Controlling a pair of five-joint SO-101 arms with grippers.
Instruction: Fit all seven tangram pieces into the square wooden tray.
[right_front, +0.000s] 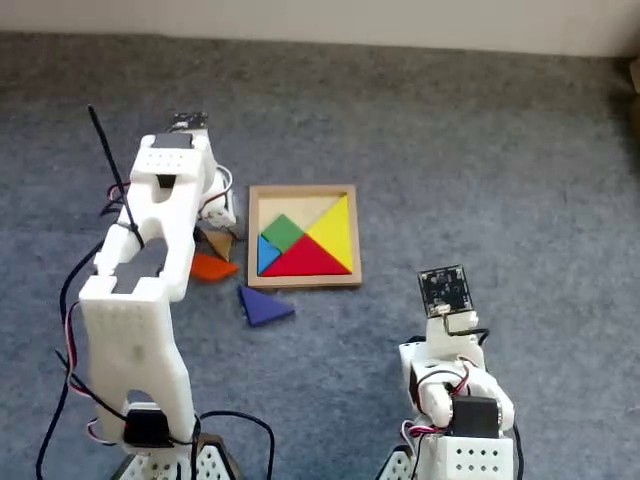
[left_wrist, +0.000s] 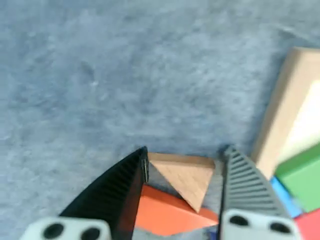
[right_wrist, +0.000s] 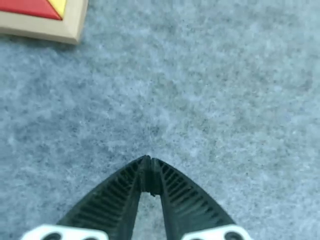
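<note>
In the square wooden tray (right_front: 304, 190), near mid-bench (right_front: 480, 150) on grey covering: a green piece (right_front: 283, 232), a yellow triangle (right_front: 335, 232), a red triangle (right_front: 308, 260) and a blue piece (right_front: 267, 254), packed edge to edge. Beside the green and yellow, a pale patch (right_front: 300, 205); cannot tell whether bare tray floor or an unpainted piece.

Outside the tray, just off the side nearer the left arm (right_front: 150, 250): a tan wooden triangle (left_wrist: 185, 177) with its tip over an orange piece (left_wrist: 170, 212), and close to the tray's near corner a purple triangle (right_front: 263, 305), flat on the covering.

At the left hand (left_wrist: 186, 152): released, jaws spread to either side of the tan triangle, low over it; contact hard to judge. Hidden under the arm in the high view, along with parts of the tan and orange pieces.

At the right hand (right_wrist: 150, 162): clenched on nothing, tips together above bare covering, well apart from the tray.

Tray cut off at the frame edge in both wrist views.
</note>
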